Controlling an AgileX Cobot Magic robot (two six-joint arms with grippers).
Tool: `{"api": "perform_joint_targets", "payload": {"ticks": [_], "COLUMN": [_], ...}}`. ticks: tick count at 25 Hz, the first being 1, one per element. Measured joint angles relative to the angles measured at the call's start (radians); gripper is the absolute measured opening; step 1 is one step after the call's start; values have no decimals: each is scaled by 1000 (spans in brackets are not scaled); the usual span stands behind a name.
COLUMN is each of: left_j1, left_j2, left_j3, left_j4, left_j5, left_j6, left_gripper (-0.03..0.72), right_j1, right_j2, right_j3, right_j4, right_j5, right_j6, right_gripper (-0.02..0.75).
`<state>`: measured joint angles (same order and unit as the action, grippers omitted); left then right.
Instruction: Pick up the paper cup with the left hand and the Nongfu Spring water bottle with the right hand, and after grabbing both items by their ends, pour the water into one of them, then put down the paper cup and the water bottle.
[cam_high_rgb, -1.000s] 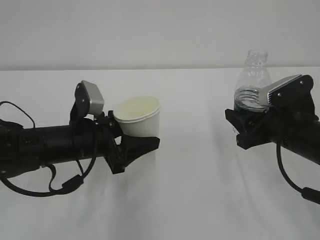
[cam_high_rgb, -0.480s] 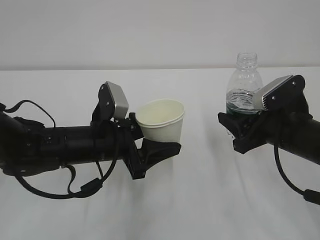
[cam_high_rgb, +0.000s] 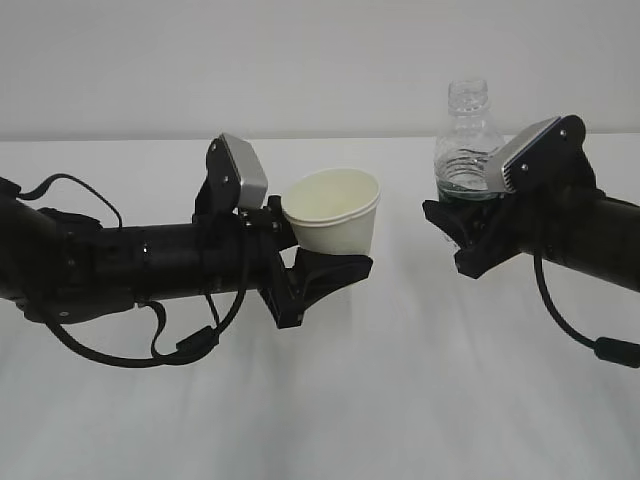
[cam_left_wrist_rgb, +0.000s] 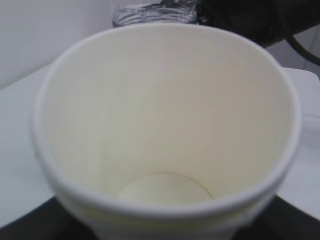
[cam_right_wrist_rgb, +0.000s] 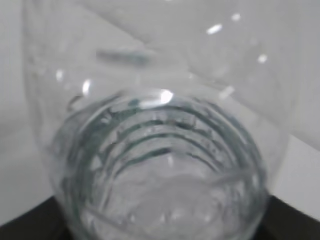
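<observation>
I have the left hand (cam_high_rgb: 318, 272), a black cabled arm with a silver-grey plate, reaching in from the left above the white table (cam_high_rgb: 420, 400). Its jaws stand partly apart and are closed around the base of the small white paper cup (cam_high_rgb: 334, 212), which it holds clear of the surface, mouth up and tipped slightly. In the left wrist view the cup's (cam_left_wrist_rgb: 165, 130) cream inside looks dry and empty. I judge it light and easily crushed, so the low grip near the stiffer bottom suits it; more squeeze would buckle the wall.

The right hand (cam_high_rgb: 468, 238), the matching black arm on the right, has its jaws at a similar middling spread, clamped on the lower part of the small clear ribbed capless Nongfu Spring water bottle (cam_high_rgb: 466, 140), also off the table and near upright, well apart from the cup. Its dark green label band is mostly hidden by the fingers. I expect thin, smooth plastic that may slip or dent; the ribs help. I cannot tell how much water it holds.
</observation>
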<state>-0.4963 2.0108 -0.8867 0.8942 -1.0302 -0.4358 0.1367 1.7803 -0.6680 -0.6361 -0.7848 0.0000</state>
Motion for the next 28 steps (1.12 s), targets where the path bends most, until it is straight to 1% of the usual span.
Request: {"api": "perform_joint_targets", "payload": {"ticks": [9,16,20,28], "left_j1": [0,0,0,-51], "left_j2": [0,0,0,0], "left_j3": [-20,-20,-20,-20], "left_j4": [24,33,49,63], "left_j5": [5,5,5,26], "left_j6": [0,0,0,0], "left_gripper": [465,465,465,464], "right_j1": [0,0,0,0], "right_j2": [0,0,0,0], "right_j3": [-101,-126,-126,-128], "right_j4": [-132,-216,-231,-231], "right_j5": [67,77,79,79], "right_j6": [0,-8,-34,-145], "right_gripper": [448,448,448,448]}}
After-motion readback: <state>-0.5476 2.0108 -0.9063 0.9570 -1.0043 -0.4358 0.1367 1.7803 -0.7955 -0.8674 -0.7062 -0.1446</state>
